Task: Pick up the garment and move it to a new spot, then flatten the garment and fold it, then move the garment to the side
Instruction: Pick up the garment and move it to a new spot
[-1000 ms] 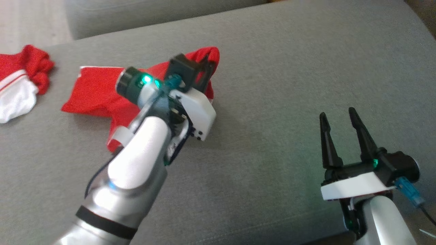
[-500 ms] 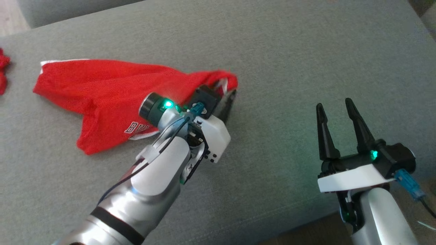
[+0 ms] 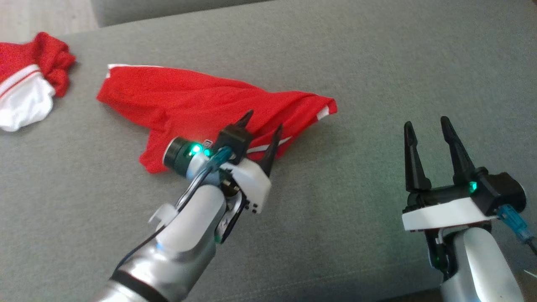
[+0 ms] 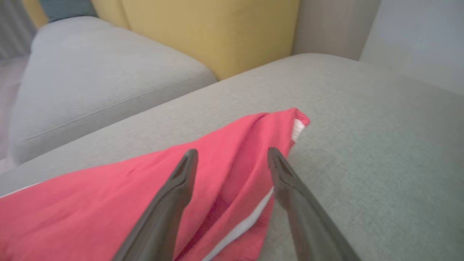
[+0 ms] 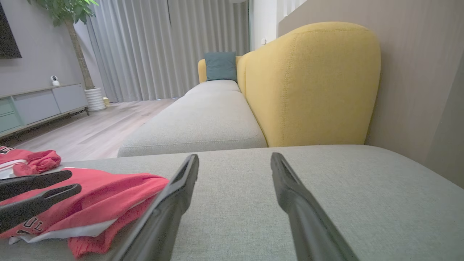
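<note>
The red garment [image 3: 197,96] with white trim lies spread across the grey sofa cushion [image 3: 377,63], its right end bunched into folds. My left gripper [image 3: 264,119] stands open just over that right end, nothing pinched between its fingers. In the left wrist view the garment [image 4: 108,203] lies under and between the fingers of the open left gripper [image 4: 232,149]. My right gripper [image 3: 426,121] is open and empty over bare cushion, well to the right of the garment. The right wrist view shows the right gripper [image 5: 235,155], the garment [image 5: 108,188] and the left gripper [image 5: 73,180] at its left.
A second red and white garment [image 3: 25,92] lies crumpled at the cushion's far left. A yellow backrest [image 5: 311,83] rises behind the cushion, with another grey seat [image 5: 203,123] beyond. The cushion's front edge [image 3: 377,289] runs near my right arm.
My left gripper has opened and let go of the garment's right end, which now rests on the cushion farther right. The head camera has shifted. The right gripper has stayed open.
</note>
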Robot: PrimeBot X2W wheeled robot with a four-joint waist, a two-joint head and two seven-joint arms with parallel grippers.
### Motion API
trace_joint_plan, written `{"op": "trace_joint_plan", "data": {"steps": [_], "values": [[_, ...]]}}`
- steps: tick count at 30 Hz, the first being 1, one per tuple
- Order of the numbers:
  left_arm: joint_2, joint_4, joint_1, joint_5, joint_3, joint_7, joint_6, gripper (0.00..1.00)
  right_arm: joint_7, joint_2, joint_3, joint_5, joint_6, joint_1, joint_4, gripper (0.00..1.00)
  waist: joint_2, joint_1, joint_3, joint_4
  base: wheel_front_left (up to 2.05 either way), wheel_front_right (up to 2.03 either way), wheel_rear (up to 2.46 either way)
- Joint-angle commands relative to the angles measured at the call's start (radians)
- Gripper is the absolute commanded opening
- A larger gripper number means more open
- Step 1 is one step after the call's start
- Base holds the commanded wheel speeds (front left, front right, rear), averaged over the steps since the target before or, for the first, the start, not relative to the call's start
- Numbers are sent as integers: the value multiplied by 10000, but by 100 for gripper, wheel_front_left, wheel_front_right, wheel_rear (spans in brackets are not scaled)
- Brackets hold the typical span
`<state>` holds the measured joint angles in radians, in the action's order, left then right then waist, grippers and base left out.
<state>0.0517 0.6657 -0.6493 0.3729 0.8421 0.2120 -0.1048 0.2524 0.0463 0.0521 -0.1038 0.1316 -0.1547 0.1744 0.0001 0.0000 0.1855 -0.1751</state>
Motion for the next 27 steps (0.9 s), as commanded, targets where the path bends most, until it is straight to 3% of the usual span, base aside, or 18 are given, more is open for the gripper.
{"op": "trace_joint_plan", "data": {"steps": [1, 8, 16, 27], "values": [[244, -398, -23, 95, -464, 217, -124, 100, 94, 39, 138, 85, -9, -175, -289, 100, -1, 0, -266, 280, 0, 0, 0], [670, -1364, 1074, 314, -1253, 481, -732, 100, 94, 39, 13, 229, -9, 64, -201, 100, -1, 0, -795, 624, 0, 0, 0], [1146, -3885, 3586, -80, -3008, 495, -1736, 100, 94, 39, -94, 262, -9, 576, -169, 100, -1, 0, -1381, 844, 0, 0, 0], [1092, -5462, 5866, -950, -4512, 497, -1634, 100, 94, 39, 31, 12, -9, 1264, -178, 100, -1, 0, -1740, 963, 0, 0, 0]]}}
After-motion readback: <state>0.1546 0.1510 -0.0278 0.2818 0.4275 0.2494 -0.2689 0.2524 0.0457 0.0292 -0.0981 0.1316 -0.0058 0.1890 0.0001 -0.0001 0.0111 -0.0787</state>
